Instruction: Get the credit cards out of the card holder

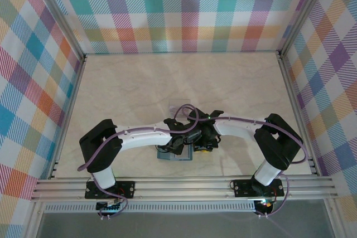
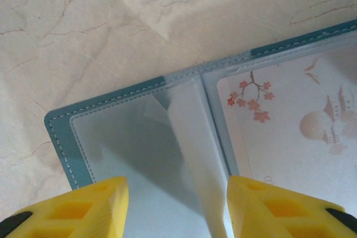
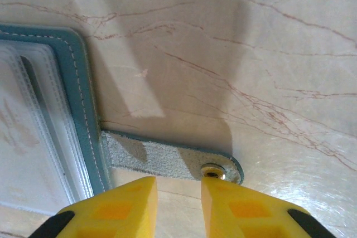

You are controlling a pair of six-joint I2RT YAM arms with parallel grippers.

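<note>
Bright diffuse light — soft shadows beside card holder (image 3: pixel 83 93); glare on tabletop (image 3: pixel 312 193), close-ups slightly soft.

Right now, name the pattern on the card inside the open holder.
The credit card shows reddish blossoms and a pagoda on white; left wrist view.

Hovered with the left gripper (image 2: pixel 177 207) above the teal card holder (image 2: pixel 60 137), lying open on the pale marbled table (image 2: pixel 83 32). Held yellow fingers (image 2: pixel 83 210) spread over a clear sleeve (image 2: pixel 187 132), gripping nothing. Showed a card (image 2: pixel 290 132) printed with blossoms and a pagoda, tucked in on the right.
</note>
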